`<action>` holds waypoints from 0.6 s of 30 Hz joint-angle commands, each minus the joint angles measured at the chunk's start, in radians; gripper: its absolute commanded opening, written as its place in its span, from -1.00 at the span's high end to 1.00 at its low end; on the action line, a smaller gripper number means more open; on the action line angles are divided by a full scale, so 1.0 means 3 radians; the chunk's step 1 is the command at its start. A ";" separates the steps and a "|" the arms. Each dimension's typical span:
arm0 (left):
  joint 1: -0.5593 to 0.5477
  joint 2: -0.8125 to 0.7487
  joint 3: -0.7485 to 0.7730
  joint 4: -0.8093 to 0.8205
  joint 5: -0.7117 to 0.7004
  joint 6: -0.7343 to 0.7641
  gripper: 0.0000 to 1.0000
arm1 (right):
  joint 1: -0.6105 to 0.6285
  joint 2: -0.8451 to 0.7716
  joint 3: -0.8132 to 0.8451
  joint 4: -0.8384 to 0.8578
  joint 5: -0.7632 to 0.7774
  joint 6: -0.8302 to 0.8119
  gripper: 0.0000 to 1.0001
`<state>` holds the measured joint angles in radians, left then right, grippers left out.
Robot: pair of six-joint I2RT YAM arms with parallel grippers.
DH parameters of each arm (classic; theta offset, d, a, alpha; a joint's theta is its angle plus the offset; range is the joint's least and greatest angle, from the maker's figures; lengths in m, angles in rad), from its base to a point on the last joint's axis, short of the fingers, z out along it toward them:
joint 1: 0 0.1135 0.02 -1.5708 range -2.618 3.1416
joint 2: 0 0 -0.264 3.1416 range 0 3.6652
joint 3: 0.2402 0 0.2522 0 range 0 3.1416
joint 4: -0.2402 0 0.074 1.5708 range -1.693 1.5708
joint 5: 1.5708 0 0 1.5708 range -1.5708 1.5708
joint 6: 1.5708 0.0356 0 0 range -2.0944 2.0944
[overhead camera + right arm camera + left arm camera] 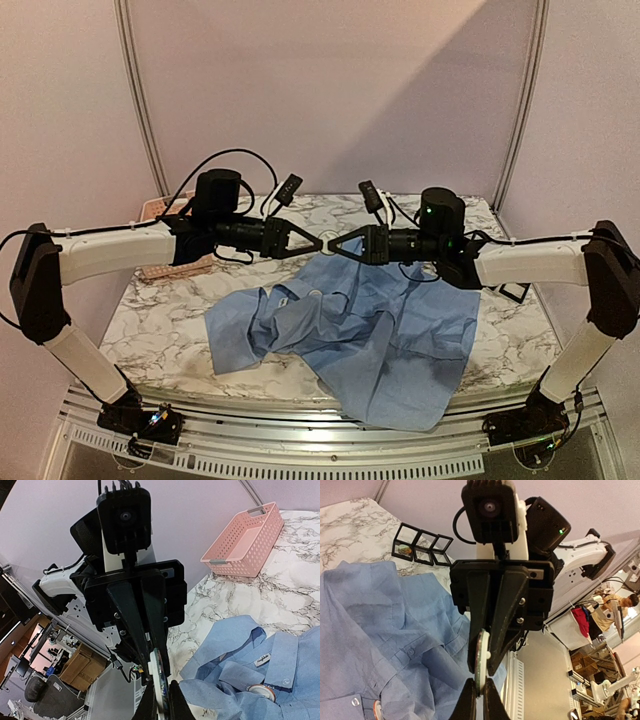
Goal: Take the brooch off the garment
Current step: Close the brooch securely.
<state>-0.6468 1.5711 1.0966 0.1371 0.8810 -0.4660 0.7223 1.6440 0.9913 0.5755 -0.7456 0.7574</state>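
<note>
Pale round brooch (481,654) is off the cloth and up in the air, pinched edge-on right where the two sets of fingertips meet. Left gripper (314,240) and right gripper (337,244) point at each other tip to tip, both level. The disc's flat faces lie against the pads, with its plane running along the line of the fingers. Neither arm is nearer; both are on it.

Left fingers are nearly closed and clamp the near rim of the brooch. Right fingers are narrowed the same way onto the opposite rim. It reads as a two-gripper hold or handover, though how firm each grip is can't be told.

The light blue shirt (400,340) lies crumpled on the marble table (170,320), below the fingertips and apart from them, and no cloth hangs from the disc. A second small round piece (263,691) sits on the shirt by the collar, below and off to the side of the fingers. I can't tell whether it belongs to the brooch. The pink basket (245,540) is well beyond the left fingers.

Judgement: one gripper has to let go before the other draws back, or the disc gets tugged both ways and may drop.
</note>
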 commanded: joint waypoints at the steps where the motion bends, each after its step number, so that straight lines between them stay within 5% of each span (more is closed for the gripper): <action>1: 0.0075 -0.0101 -0.0023 -0.0069 0.0113 0.0099 1.00 | -0.0188 -0.0131 -0.0133 -0.0115 0.0418 0.0130 0.98; 18: 0.0085 0.0014 0.0090 -0.0426 -0.0124 0.0235 1.00 | -0.0189 -0.0132 0.0000 0.0004 -0.0226 -0.0070 0.69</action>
<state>-0.6434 1.5711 1.1065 0.0814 0.8722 -0.4301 0.7006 1.6371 0.9749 0.5934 -0.7845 0.7547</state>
